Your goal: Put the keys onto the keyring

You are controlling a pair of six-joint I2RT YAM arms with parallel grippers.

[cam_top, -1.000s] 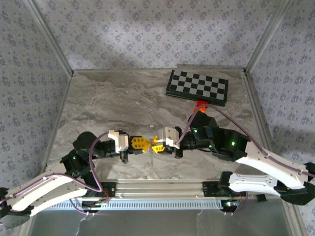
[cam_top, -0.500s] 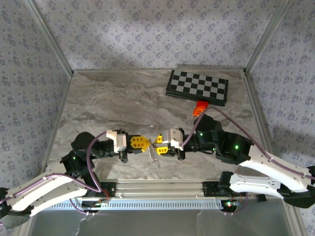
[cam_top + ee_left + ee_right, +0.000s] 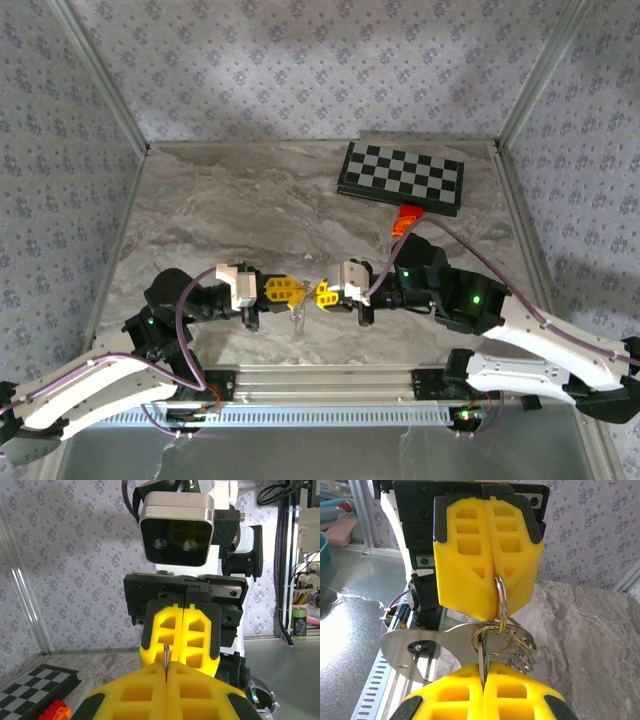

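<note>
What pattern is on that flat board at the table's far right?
The board is a black-and-white checkerboard, clearest in the top external view.

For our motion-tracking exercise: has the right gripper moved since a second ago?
Yes, slightly: the right gripper has drawn rightward, judged against the chessboard.

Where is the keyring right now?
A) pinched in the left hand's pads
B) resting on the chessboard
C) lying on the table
A: the right wrist view shows the keyring hanging from the shut yellow pads of the left hand, while the right hand pinches a thin key edge-on just below.
</note>
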